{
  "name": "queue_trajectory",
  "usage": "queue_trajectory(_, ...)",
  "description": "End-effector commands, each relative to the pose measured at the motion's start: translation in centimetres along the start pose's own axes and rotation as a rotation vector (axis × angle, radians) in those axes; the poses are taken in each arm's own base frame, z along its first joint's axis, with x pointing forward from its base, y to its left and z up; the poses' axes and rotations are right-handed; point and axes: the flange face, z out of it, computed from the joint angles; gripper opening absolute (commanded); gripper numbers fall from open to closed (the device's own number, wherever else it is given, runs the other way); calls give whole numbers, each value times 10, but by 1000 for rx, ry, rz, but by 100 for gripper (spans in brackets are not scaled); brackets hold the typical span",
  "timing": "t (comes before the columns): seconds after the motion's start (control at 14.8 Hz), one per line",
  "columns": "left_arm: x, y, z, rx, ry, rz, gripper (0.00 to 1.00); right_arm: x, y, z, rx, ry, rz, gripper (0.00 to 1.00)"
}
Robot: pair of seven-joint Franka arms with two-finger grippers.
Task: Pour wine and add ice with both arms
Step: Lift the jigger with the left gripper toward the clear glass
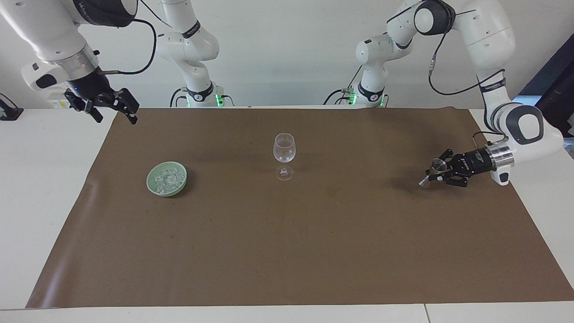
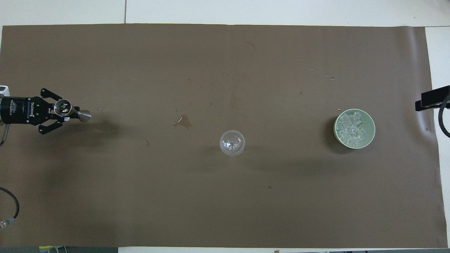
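Note:
My left gripper (image 1: 439, 176) is shut on a small metal hourglass-shaped measuring cup (image 1: 436, 166) and holds it tilted above the brown mat, at the left arm's end of the table. In the overhead view the gripper (image 2: 69, 112) grips the cup (image 2: 83, 115) at its waist. A clear, empty wine glass (image 1: 284, 151) (image 2: 232, 142) stands at the mat's middle. The ice (image 1: 168, 179) (image 2: 351, 129) is heaped in a pale green bowl (image 1: 152, 185) (image 2: 370, 121) toward the right arm's end. My right gripper (image 1: 112, 109) is open and empty, raised over the mat's edge at that end.
The brown mat (image 1: 287, 251) covers most of the white table. A small wet stain (image 2: 182, 121) and scattered droplets lie on the mat between the glass and the left gripper. A black part of the right gripper (image 2: 431, 98) shows at the overhead view's edge.

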Motion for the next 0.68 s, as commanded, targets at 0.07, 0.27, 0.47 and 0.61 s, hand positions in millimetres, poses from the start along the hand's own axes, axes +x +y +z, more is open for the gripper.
queue_trajectory(0.07, -63, -16, 41, 63, -3, 49, 0, -3, 2, 1, 8, 2, -8, 100)
queue_trajectory(0.27, -109, -25, 82, 111, 16, 64, 0, -3, 2, 1, 8, 2, -8, 100)
queue_trajectory(0.47, -155, -25, 131, 147, 62, 35, 0, -4, 8, 1, 8, 3, 5, 100)
queue_trajectory(0.61, -189, -28, 169, 166, 97, 43, 0, -4, 9, 1, 8, 3, 6, 100)
